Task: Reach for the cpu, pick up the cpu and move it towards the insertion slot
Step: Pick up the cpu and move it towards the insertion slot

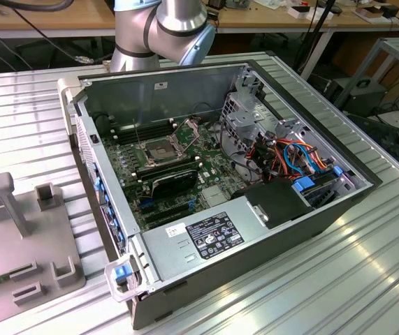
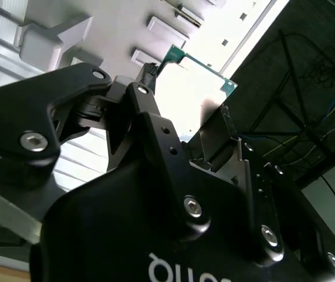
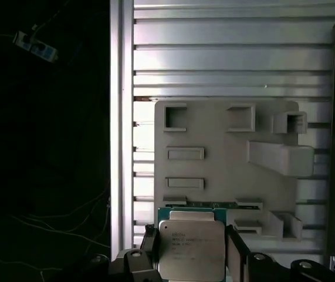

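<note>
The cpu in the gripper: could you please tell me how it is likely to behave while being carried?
The cpu is a thin flat plate with a metal lid, so probably stiff and light. The gripper pinches only two opposite edges, so it might pivot or slip if jolted.

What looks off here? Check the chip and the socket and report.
Nothing stands out. The chip is held square in the gripper, not tilted, with the grey tray behind it. In the exterior view the socket lies bare in the open computer case, its bracket lifted.
</note>
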